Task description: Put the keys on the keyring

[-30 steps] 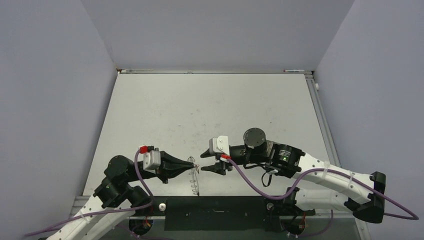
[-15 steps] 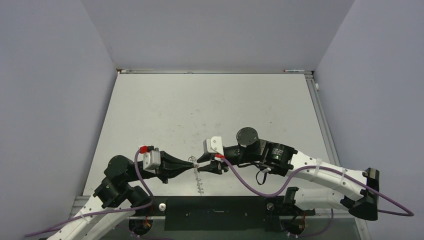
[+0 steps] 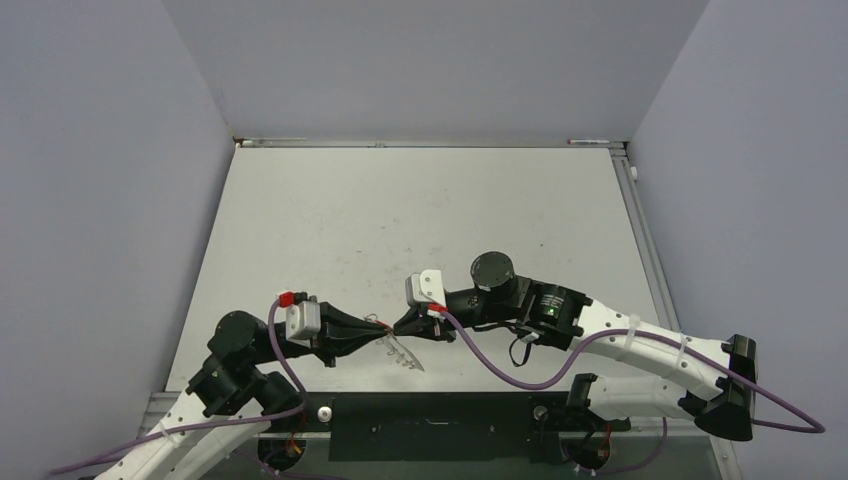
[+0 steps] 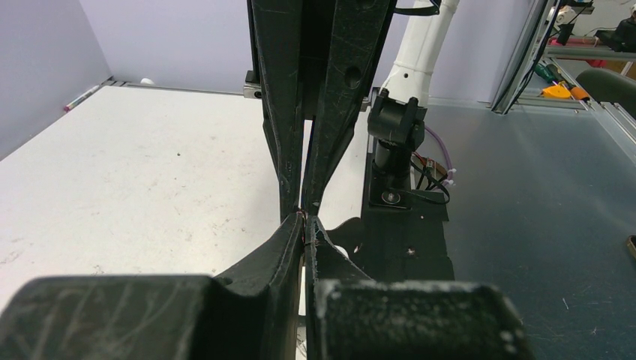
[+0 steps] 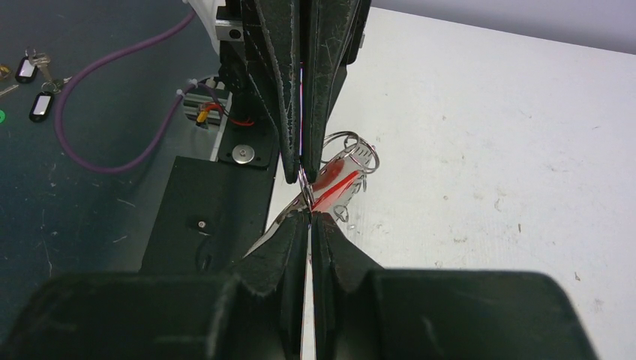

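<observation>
Where the two arms meet above the near part of the flat white table (image 3: 400,220), the left gripper (image 3: 383,329) and the right gripper (image 3: 402,325) stand tip to tip, pointing at each other and almost touching.

Left gripper: the jaws are pressed together on a thin wire, which shows as a fine line between the black fingers in the left wrist view. That wire belongs to the keyring (image 3: 405,356), a narrow clear strip with a red stripe and small silvery rings along its edges. The keyring hangs tilted from the fingertips, slanting down and to the right towards the table's near edge. Whether its low end touches the table cannot be told.

Right gripper: the jaws are closed to a hairline, and a thin reddish-silver sliver shows in the gap in the right wrist view. The keyring's bright red stripe shows just past these fingertips. Whether a key is threaded onto the wire cannot be told.

Off the table, on the dark surface, lie a looped purple cable (image 5: 112,112) and loose spare keys with dark tags (image 5: 28,69).
</observation>
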Controlling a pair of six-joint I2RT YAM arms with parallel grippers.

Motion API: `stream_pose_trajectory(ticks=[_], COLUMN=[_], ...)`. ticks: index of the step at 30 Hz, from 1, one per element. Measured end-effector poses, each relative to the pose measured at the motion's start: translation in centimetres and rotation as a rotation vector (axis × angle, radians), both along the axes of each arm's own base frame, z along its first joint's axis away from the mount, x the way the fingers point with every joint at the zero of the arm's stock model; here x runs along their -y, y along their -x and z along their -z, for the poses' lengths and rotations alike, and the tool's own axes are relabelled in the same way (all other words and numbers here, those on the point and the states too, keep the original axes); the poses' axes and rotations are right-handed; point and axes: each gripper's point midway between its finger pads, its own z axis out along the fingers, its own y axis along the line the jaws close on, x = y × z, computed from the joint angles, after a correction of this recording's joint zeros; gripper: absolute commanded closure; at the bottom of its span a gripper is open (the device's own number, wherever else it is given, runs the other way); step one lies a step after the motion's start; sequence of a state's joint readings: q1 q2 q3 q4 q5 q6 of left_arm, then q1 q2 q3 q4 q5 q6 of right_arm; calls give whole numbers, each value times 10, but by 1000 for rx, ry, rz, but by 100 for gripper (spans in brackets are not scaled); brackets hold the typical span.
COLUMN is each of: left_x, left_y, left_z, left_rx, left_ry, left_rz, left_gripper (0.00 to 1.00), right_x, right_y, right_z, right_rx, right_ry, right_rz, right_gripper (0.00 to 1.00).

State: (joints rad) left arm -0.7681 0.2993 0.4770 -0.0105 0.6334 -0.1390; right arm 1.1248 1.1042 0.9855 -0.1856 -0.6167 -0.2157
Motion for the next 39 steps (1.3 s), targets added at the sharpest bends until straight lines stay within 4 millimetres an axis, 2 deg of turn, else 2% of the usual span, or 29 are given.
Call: stream_pose_trajectory(ticks=[14, 16, 17, 19, 21, 26, 32, 39], left_x=[-4, -4, -4, -5, -5, -5, -5, -5], left_y=[0, 0, 0, 0, -1, -1, -1, -1], left_z=[-3, -3, -3, -3, -4, -6, -6, -6], left_rx=[11, 13, 14, 13, 18, 21, 20, 19], left_ry=[14, 16, 17, 19, 25, 29, 32, 32], left_rz=[-12, -13, -14, -20, -22, -24, -24, -23], left_gripper=[100, 100, 100, 100, 100, 100, 100, 100], right_x=[-2, -2, -3, -4, -5, -4, -3, 1], right_y=[2, 3, 3, 3, 4, 3, -1, -7], right_z=[2, 3, 3, 7, 13, 19, 10, -23], right_rx=[-24, -28, -32, -42, -56, -63, -46, 7], right_ry=[-13, -12, -11, -2, 13, 29, -2, -112], right_rz=[-12, -15, -15, -19, -19, -17, -6, 11], right_gripper=[94, 88, 83, 66, 58, 55, 55, 55])
